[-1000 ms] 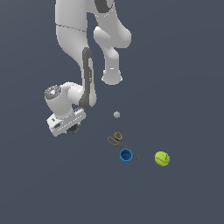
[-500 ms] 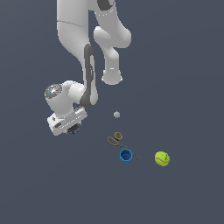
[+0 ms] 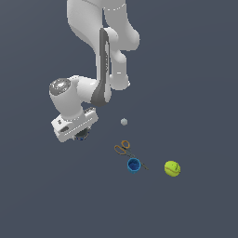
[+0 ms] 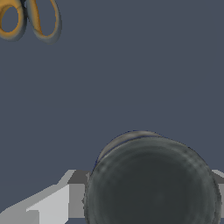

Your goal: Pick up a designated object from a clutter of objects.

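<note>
The dark grey-black round can (image 4: 151,183) fills the near part of the wrist view, with a grey finger (image 4: 57,201) against each side. In the exterior view only a dark bit of the can (image 3: 82,135) shows under the white hand, at the exterior view's left of the other items. My gripper (image 3: 80,134) is shut on it. The rest of the clutter lies apart: orange-handled scissors (image 3: 123,148), a bright blue cup (image 3: 133,164) and a yellow-green tennis ball (image 3: 172,168). The scissors' handles (image 4: 30,19) also show in the wrist view.
A small pale grey sphere (image 3: 124,122) sits between the arm's base and the scissors. The white arm (image 3: 102,56) rises behind the hand. The dark floor (image 3: 195,93) stretches all around.
The hand with the can has shifted only slightly, a little up and toward the exterior view's right. The scissors, cup and ball have not moved.
</note>
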Tool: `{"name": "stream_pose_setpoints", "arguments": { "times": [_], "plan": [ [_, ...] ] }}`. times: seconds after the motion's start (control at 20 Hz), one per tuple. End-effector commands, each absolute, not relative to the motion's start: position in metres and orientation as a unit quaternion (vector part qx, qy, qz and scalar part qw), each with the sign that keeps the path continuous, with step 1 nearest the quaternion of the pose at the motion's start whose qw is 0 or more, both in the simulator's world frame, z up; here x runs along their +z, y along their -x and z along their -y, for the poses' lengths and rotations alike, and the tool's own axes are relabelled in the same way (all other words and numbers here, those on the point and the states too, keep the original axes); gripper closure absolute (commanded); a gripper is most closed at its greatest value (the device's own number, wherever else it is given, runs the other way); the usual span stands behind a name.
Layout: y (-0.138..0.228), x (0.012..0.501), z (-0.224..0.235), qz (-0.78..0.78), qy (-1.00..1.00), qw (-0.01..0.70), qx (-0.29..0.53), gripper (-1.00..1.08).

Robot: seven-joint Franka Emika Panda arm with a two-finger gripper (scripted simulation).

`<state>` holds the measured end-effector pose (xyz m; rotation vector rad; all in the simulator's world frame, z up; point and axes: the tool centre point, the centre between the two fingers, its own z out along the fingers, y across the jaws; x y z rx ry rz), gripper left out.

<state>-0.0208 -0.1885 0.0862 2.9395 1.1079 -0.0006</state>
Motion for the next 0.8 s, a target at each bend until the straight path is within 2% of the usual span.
{"name": "stream_pose_setpoints", "arguments": {
  "times": [0.0, 0.75],
  "plan": [
    [0.013, 0.109, 0.173, -0.353, -0.936, 0.001, 0.000, 1.08],
    [-0.039, 0.261, 0.073, -0.353, -0.936, 0.002, -0.001, 1.08]
  ]
}}
